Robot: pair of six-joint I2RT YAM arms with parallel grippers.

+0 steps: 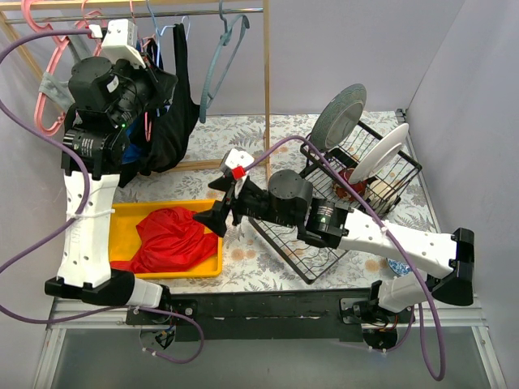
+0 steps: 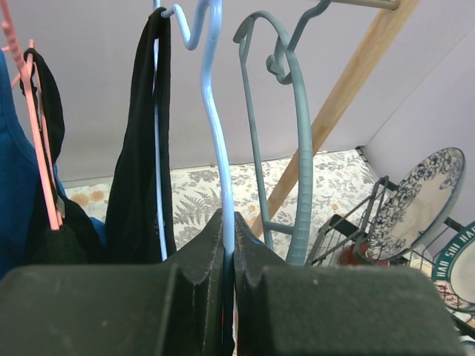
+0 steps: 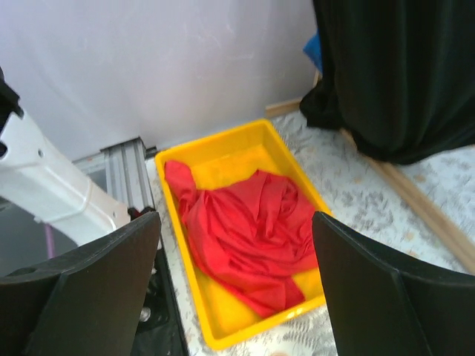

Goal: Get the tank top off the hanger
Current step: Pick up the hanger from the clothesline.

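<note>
A black tank top [image 1: 173,121] hangs from a light blue hanger [image 2: 217,126] on the wooden rail, its strap over the hanger's far side [image 2: 141,163]. My left gripper [image 2: 228,222] is raised to the rail [image 1: 154,79] and is shut on the light blue hanger's wire on its near side. My right gripper [image 1: 214,217] is open and empty, high over the right end of the yellow tray [image 1: 207,267]. In the right wrist view the tank top's hem [image 3: 401,81] hangs at the upper right, beyond the open gripper [image 3: 236,222].
A red garment [image 3: 252,230] lies in the yellow tray [image 3: 223,152]. An empty grey-blue hanger [image 2: 300,156] hangs right of the held one; pink hangers [image 2: 41,156] with dark and blue clothes hang left. A wire dish rack [image 1: 357,203] with plates stands at the right.
</note>
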